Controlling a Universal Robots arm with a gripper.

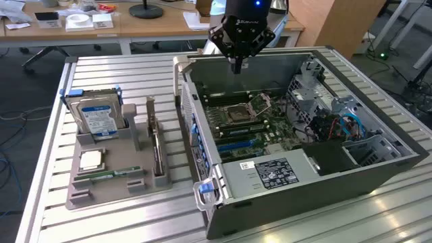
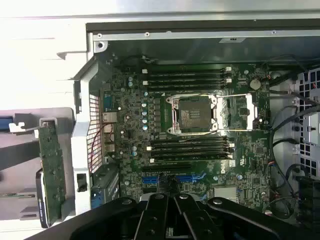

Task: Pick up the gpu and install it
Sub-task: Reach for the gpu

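So the open case (image 1: 304,202) lies on its side on the slatted table (image 1: 121,76), toward the exterior view's right, with the motherboard (image 1: 250,126) flat in its floor and the CPU socket (image 1: 238,114) about mid-board. The parts holder (image 1: 135,152) sits just beside it on the exterior view's left. In that holder the hard drive (image 1: 98,117) stands at the back, the memory stick (image 1: 108,175) lies nearer the front, and the gpu (image 1: 157,147) stands on edge along the side closest to the case. The gripper (image 1: 236,68) hangs over the case's motherboard.
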